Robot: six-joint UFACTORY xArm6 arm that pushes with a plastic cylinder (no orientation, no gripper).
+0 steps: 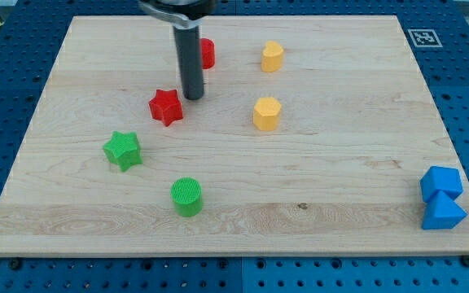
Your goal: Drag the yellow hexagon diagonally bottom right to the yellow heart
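Note:
The yellow hexagon (266, 113) sits near the board's middle. The yellow heart (272, 56) lies above it, close to the view's top, with a clear gap between the two. My tip (192, 98) rests on the board well to the left of the hexagon, just right of a red star (166, 107) and not touching it. The dark rod rises from the tip to the view's top and partly hides a red block (207, 53) behind it.
A green star (122, 150) and a green cylinder (186, 196) lie at the lower left. Two blue blocks (441, 183) (443, 212) sit together at the board's lower right edge. The wooden board (340, 163) rests on a blue perforated table.

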